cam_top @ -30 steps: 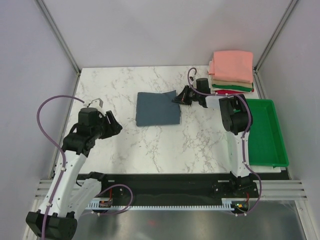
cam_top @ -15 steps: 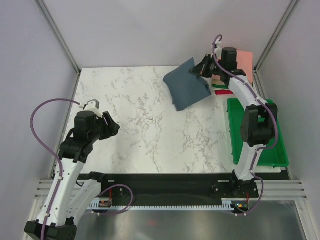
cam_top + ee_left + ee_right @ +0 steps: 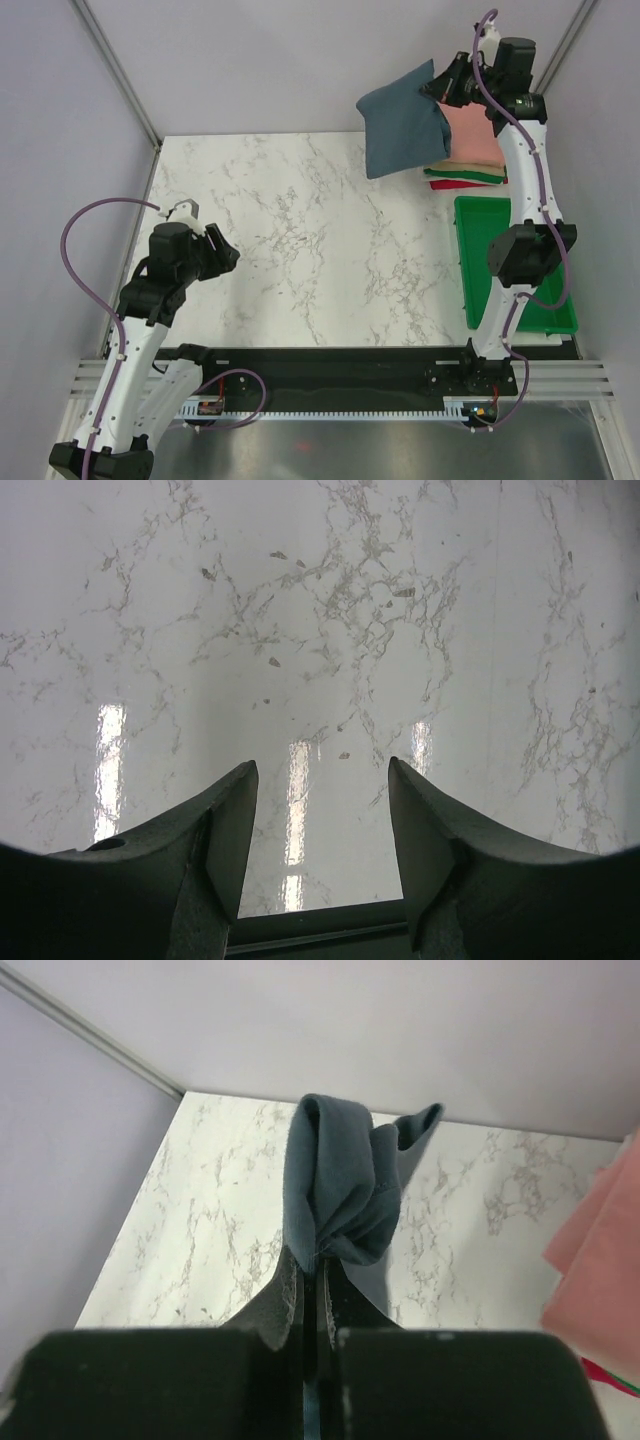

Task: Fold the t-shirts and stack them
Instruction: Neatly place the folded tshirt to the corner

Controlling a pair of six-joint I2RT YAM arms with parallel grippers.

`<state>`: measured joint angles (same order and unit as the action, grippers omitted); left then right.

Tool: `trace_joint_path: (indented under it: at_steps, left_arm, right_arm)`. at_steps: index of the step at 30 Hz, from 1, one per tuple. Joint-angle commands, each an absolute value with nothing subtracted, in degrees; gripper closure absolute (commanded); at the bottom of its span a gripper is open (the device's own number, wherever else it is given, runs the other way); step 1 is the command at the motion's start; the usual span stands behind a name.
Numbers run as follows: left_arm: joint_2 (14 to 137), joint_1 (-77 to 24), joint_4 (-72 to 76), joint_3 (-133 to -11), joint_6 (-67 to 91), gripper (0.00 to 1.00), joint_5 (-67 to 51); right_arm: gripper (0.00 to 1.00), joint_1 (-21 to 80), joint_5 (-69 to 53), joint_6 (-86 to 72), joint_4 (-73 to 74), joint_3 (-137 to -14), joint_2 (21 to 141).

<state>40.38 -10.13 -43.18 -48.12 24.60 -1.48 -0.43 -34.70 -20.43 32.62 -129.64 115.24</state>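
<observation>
From above: carrying the folded blue-grey shirt (image 3: 400,120) aloft at the far right in the right gripper (image 3: 440,88), clamped on one edge beside the pink-topped stack (image 3: 472,150); risking the folds sagging open in mid-air, or landing askew and shoving the stack toward the green tray (image 3: 545,250). Left wrist: hovering over the white-veined marble table (image 3: 320,600) at the near left with the left gripper (image 3: 320,780) spread apart, holding nothing. Right wrist: pinching only a bunched corner, so possibly slipping; looking down on marble hemmed by plain pale walls (image 3: 400,1040).
</observation>
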Motion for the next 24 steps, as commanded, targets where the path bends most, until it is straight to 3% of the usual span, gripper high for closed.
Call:
trace_joint_path:
  at_steps: [1, 8, 24]
  left_arm:
    - [40.3, -10.2, -42.0, -48.2, 25.0, 0.38, -0.2]
    - [40.3, -10.2, -41.9, -48.1, 25.0, 0.39, -0.2]
    - [41.7, -10.2, -41.9, -48.1, 25.0, 0.39, -0.2]
  right_arm:
    - [1.0, -3.9, -35.6, -19.7, 33.8, -135.5, 115.6]
    - [1.0, -7.0, -38.2, -21.4, 32.2, -142.1, 118.8]
    - [1.0, -12.5, -41.1, -23.5, 26.4, -141.8, 122.1]
